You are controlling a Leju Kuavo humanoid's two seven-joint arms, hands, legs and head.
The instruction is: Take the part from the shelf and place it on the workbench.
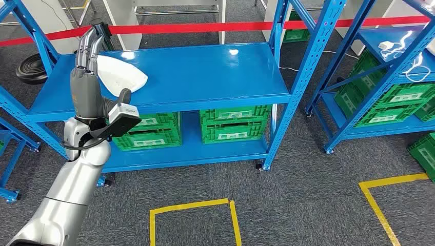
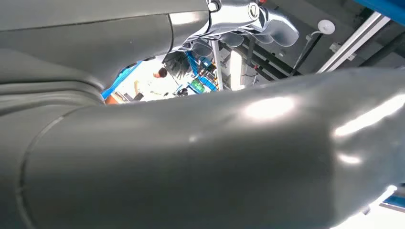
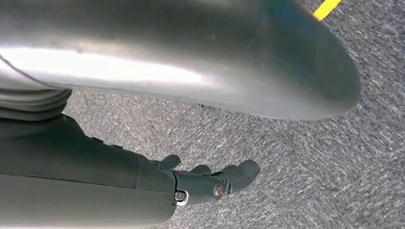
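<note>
1. Hanging low over the grey carpet (image 3: 296,157), the right hand (image 3: 205,183) is open and holds nothing.
2. Up around 10 o'clock, the left hand (image 1: 88,77) is open beside the white part (image 1: 122,74) on the blue shelf (image 1: 205,77).
3. Green crates (image 1: 233,123) sit below.

One white part (image 1: 121,74) lies on the top deck of the central blue shelf (image 1: 205,77), and four green crates (image 1: 234,123) sit on that shelf's lower deck. Two further blue shelving units stand by the central shelf, one to its right (image 1: 395,56) and one to its left (image 1: 10,128); the right one carries several green crates, number not determinable. Two yellow tape outlines are marked on the carpet in front of the central shelf, one directly before it (image 1: 192,207) and one off to the right (image 1: 379,200).
</note>
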